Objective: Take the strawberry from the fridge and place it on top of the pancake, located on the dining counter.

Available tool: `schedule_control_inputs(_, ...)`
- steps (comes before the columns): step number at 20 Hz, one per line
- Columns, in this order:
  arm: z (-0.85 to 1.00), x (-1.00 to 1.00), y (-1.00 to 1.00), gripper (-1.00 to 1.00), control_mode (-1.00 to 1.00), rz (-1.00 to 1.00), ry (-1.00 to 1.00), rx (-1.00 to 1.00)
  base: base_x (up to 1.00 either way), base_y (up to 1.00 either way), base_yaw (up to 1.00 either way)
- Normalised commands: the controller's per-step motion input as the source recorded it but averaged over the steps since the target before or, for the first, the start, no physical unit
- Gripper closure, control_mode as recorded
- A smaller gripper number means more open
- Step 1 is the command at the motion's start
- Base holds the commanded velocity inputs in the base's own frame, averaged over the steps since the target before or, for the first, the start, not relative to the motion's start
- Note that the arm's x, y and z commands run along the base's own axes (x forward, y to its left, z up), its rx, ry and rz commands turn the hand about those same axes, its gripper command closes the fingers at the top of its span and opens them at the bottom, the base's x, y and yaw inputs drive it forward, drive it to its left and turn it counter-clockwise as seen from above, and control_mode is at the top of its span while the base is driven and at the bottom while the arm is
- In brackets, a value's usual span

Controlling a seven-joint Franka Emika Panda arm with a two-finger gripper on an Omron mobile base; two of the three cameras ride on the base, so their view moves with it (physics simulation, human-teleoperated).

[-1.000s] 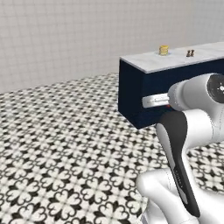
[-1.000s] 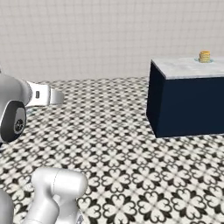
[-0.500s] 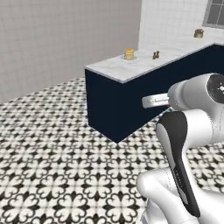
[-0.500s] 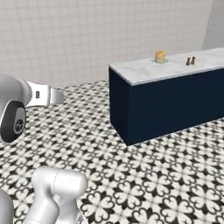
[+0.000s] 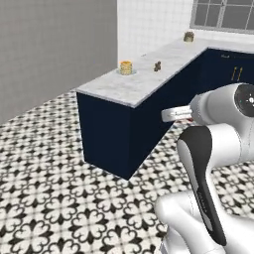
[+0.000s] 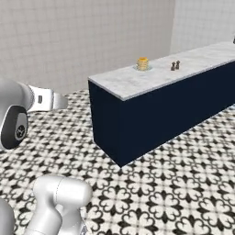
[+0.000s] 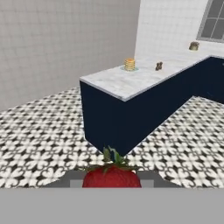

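Strawberry (image 7: 112, 176) sits clamped between the gripper (image 7: 112, 180) fingers, well apart from the pancake (image 7: 129, 64) on the dining counter (image 7: 131, 81).

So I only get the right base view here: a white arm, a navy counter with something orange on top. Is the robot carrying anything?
Observer: Yes. In the hand view a red strawberry with green leaves sits between the gripper tips, which are shut on it.
Operator: And that orange thing on the counter?
Observer: A short stack of pancakes on a pale plate, near the end of the marble dining counter.
Operator: Anything else up there?
Observer: Two small dark items stand together further along, and the left base view shows a brownish object below a window, which your view cuts off.
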Motion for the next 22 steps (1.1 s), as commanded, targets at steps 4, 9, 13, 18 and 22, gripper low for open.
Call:
schedule_control_inputs(4,0.00,0.00,0.00,1.00,1.00,0.00,0.00,0.00,0.76,1.00,-0.40)
schedule_control_inputs(9,0.00,0.00,0.00,1.00,1.00,0.00,0.00,0.00,0.50,1.00,-0.43)
schedule_control_inputs(13,0.00,0.00,0.00,1.00,1.00,0.00,0.00,0.00,0.21,1.00,-0.38)
schedule_control_inputs(18,0.00,0.00,0.00,1.00,1.00,0.00,0.00,0.00,0.04,1.00,-0.36)
schedule_control_inputs(22,0.00,0.00,0.00,1.00,1.00,0.00,0.00,0.00,0.00,1.00,-0.36)
